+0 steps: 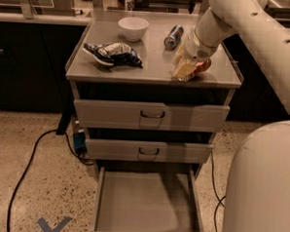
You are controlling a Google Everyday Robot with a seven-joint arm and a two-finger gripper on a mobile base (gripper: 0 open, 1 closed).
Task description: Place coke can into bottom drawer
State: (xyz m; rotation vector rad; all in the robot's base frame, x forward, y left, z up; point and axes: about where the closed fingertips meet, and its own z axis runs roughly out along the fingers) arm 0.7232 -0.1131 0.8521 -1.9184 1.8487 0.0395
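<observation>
Since the bottom drawer (145, 202) stands pulled out below with its grey floor bare, while the coke can (203, 67) sits up on the cabinet top (152, 69) near the right front corner, the step in hand looks like the pick-up, with the placing not yet begun. In the camera view the gripper (187, 67) is down at the can's left side, touching or all but touching it; whether it has closed on the can I cannot tell. The next move would call for a sure hold, a lift straight up, then a carry out past the front edge of the top and down in front of the two closed drawers (151, 116) to the open one. The front edge of the top is close beside the can, so a nudge that way could send it off. A slim blue-and-silver can (173, 36) lies just behind the gripper, while a white bowl (133, 28) and a dark-blue-and-white bag (113, 54) are well apart to the left. The robot's pale body (263, 187) fills the right side beside the drawer, so the freest way down seems to be from the front and left
</observation>
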